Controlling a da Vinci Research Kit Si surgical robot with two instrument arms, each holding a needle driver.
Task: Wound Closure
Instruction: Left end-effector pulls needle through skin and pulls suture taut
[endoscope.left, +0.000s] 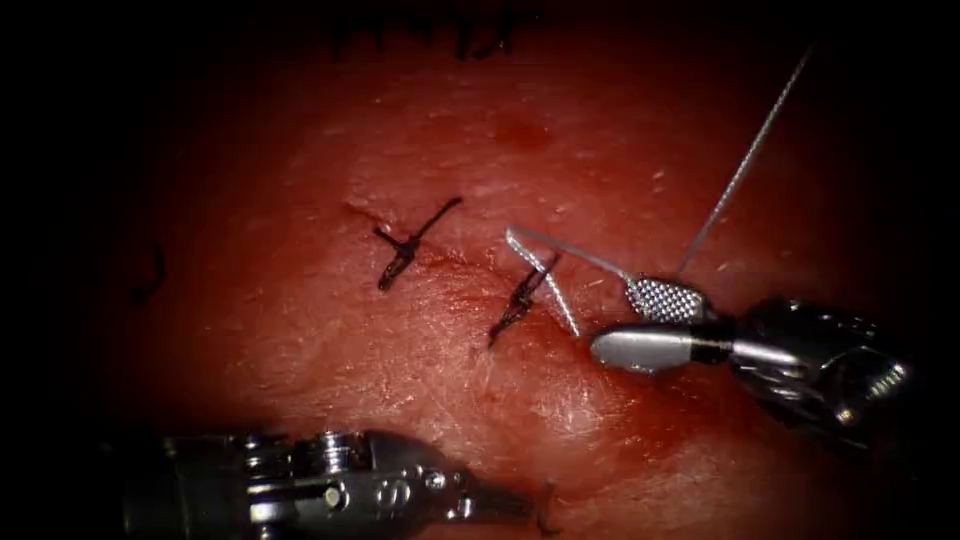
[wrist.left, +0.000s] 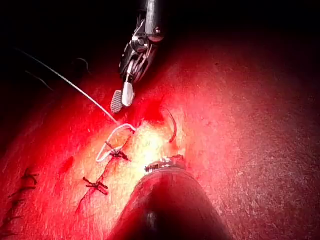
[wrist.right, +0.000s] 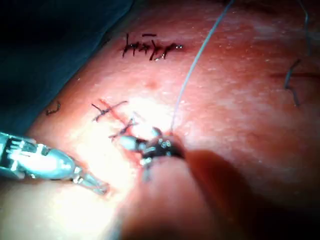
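Two tied stitches (endoscope.left: 405, 250) cross the cut (endoscope.left: 450, 262) in the tissue (endoscope.left: 300, 330). Right hand (endoscope.left: 640, 322), jaws apart, sits beside looped thread (endoscope.left: 545, 270); left hand (endoscope.left: 505, 503) clamps the needle (wrist.left: 172, 125) near its end, outside the tissue. Closure looks part-done.

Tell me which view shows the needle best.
The left wrist view: the needle appears as a dark arc beyond the left tool. In the endoscope view only a short curve peeks out at that tool's tip. The right wrist view leaves it unclear.

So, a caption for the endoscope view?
Open right tool beside pale looped thread; left tool holds thin curved needle.
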